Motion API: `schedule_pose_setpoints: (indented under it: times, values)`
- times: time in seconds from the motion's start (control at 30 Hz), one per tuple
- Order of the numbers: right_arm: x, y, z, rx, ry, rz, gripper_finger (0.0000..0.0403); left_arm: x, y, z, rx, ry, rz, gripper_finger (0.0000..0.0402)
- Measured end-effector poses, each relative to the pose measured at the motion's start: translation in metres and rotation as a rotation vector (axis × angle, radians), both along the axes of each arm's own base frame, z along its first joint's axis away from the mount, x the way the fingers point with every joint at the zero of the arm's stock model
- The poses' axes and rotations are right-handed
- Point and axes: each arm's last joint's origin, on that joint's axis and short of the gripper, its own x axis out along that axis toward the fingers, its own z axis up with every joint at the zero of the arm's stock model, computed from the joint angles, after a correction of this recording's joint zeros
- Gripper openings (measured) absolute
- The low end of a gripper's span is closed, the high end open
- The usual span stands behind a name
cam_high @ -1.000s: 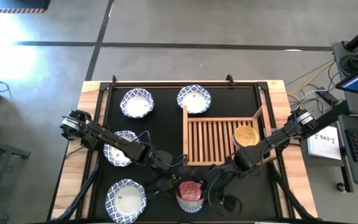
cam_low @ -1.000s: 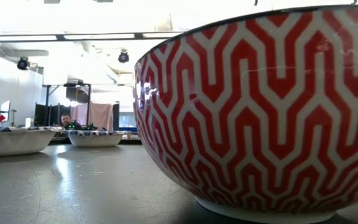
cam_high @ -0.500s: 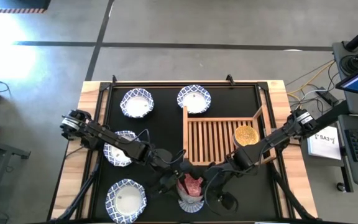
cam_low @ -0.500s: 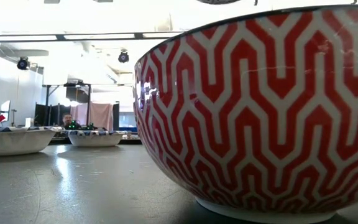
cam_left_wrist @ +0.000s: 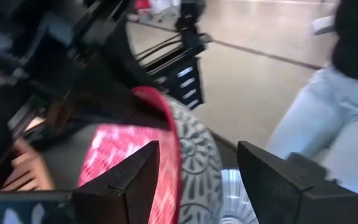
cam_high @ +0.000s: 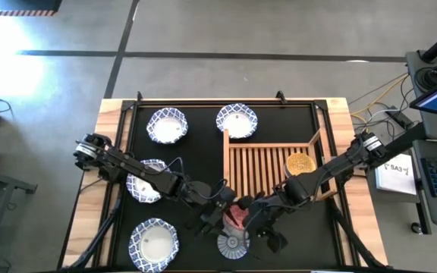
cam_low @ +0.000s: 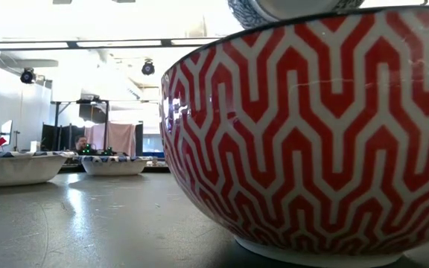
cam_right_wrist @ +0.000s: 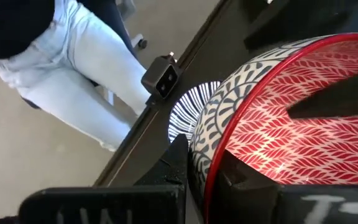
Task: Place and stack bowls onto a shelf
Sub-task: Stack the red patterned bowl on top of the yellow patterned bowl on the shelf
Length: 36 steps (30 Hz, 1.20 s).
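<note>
At the near edge of the table, both grippers meet over 1 red-lined bowl held tilted above a grey-blue radial bowl. Right gripper has its jaws clamped narrow on the red bowl's rim; left gripper has its jaws spread wide either side of that rim. To the right, the slatted shelf carries 1 yellow bowl. 4 blue-and-white bowls lie left and far.
</note>
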Motion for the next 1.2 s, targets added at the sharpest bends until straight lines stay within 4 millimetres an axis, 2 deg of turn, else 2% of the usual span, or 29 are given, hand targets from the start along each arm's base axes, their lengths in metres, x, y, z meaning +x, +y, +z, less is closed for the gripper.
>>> schedule_pose_setpoints:
  times: [0.27,0.47,0.7,0.83,1.03,1.2]
  values:
    - [-0.001,-0.007,0.005,0.078,0.155,-0.173,0.0013,0.003,0.005,-0.002,0.070,-0.021,0.170,0.0204]
    - [-0.002,-0.014,0.003,0.136,0.287,-0.330,0.0013,0.004,0.008,-0.002,0.136,-0.056,0.236,0.0204]
    - [-0.005,-0.024,-0.003,0.127,0.424,-0.484,0.0013,0.005,0.012,-0.001,0.210,-0.087,0.334,0.0204]
    - [-0.012,-0.031,-0.008,0.075,0.523,-0.548,0.0013,0.005,0.013,-0.002,0.228,-0.081,0.374,0.0204]
    - [-0.032,-0.042,-0.014,-0.106,0.672,-0.615,0.0013,0.005,0.013,-0.002,0.225,-0.077,0.399,0.0204]
    - [-0.052,-0.053,-0.004,-0.243,0.692,-0.673,0.0013,0.005,0.013,-0.003,0.212,-0.054,0.405,0.0204]
